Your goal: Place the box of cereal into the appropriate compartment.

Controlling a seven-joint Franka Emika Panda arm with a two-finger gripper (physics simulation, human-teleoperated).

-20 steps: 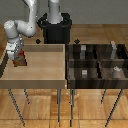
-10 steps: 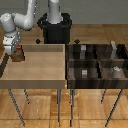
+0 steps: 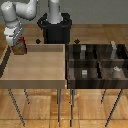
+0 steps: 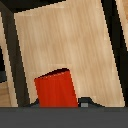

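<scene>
- At the exterior view's far left, the white arm (image 3: pixel 20 12) is seen bent down over the far left corner of the pale wooden tray (image 3: pixel 35 67).
- The tool (image 3: pixel 18 44) is found pinching the box of cereal (image 3: pixel 19 48), which is held above the tray floor, close to the tray's left wall and back rim.
- In the wrist view, the red-orange box of cereal (image 4: pixel 56 89) is seen directly under the camera, over the pale tray floor (image 4: pixel 65 40); the tool's fingertips are mostly hidden behind the dark band at the frame edge.
- The tray is carried on a surface with thin metal legs (image 3: pixel 18 102).
- A dark robot base (image 3: pixel 56 27) is noted behind the tray, near the middle.
- At the exterior view's right, the dark brown striped-wood bin (image 3: pixel 98 62) is seen split into four cells, well apart from the box.
- Small grey blocks (image 3: pixel 84 73) are noted inside several cells; which cell suits the box cannot be told.
</scene>
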